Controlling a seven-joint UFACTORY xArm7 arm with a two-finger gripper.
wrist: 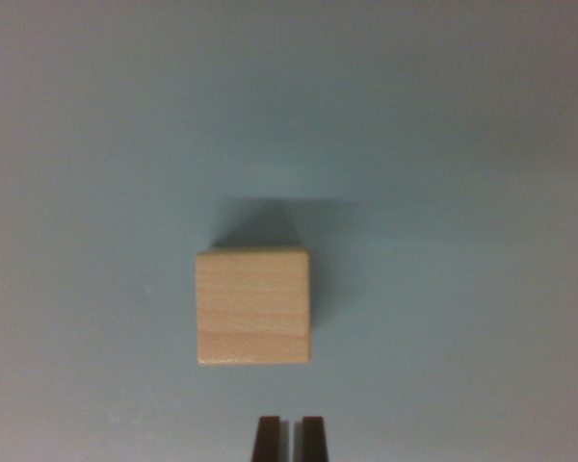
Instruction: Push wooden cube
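Pale blue tabletop fills the view, with 1 wooden cube near its middle. The gripper sits well above the cube, fingers nearly together. Risk — an off-center push could spin the cube aside.

Cut-off jaws, soft focus

Only the dark tips of the gripper show, the rest cut off by the wrist view's bottom edge. The whole picture is blurred; the wooden cube hides its lower faces and the desk beneath.
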